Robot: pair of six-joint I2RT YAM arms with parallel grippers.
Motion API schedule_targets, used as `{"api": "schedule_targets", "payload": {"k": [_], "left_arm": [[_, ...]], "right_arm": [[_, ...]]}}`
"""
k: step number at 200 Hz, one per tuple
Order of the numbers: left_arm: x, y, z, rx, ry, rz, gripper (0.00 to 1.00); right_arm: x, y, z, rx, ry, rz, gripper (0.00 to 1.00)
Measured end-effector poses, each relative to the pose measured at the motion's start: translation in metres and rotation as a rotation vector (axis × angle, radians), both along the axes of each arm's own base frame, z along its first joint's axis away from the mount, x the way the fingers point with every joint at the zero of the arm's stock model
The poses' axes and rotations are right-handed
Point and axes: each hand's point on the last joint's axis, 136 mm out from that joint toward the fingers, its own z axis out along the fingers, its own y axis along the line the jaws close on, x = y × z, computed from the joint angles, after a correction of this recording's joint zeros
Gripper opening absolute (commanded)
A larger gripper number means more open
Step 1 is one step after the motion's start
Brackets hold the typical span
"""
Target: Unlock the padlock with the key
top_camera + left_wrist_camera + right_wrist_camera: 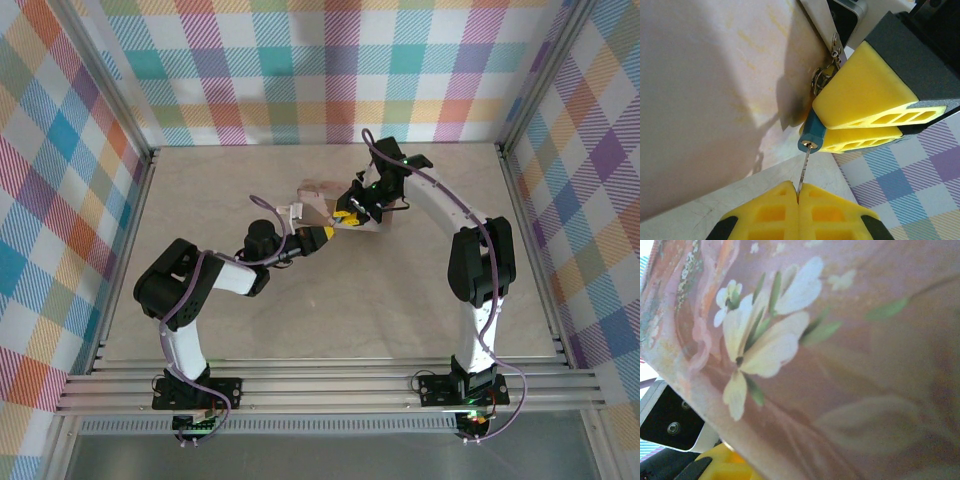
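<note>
**A:** Left fingers [770,210] are pressed together on the key [803,167]. The blade stands upright with its tip in the keyhole of the padlock [812,132]. Right fingers [865,85] pinch the blue padlock body from the side.

**B:** Room to move?

**A:** Tight. The padlock sits at the edge of the tin [715,100], with its shackle [820,79] up at the tin's metal clasp. Only the key blade lies between the two finger pairs, and the tin wall is just beside them.

**B:** Top view?

**A:** Both arms meet at the tin mid-desk [300,320]. Key and padlock are too small to make out there. There's open desk all round, and the plaid walls [340,60] are well apart.

**B:** Right wrist?

**A:** The tin's floral face, close and blurred. There's a yellow finger bit at the bottom edge, can't tell whose.
</note>
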Motion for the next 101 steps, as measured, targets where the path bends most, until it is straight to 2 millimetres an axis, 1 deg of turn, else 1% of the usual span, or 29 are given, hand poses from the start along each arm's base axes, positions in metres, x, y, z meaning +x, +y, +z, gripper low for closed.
{"api": "schedule_targets", "payload": {"k": [42,101], "left_arm": [[0.0045,0.0003,0.0006,0.002,0.012,-0.002,0.00],[0.0048,0.0001,0.0014,0.001,0.015,-0.015,0.00]], "right_arm": [[0.0012,-0.0004,-0.0001,-0.001,-0.005,-0.002,0.00],[0.0013,-0.0003,-0.0001,-0.002,-0.006,-0.002,0.00]]}}
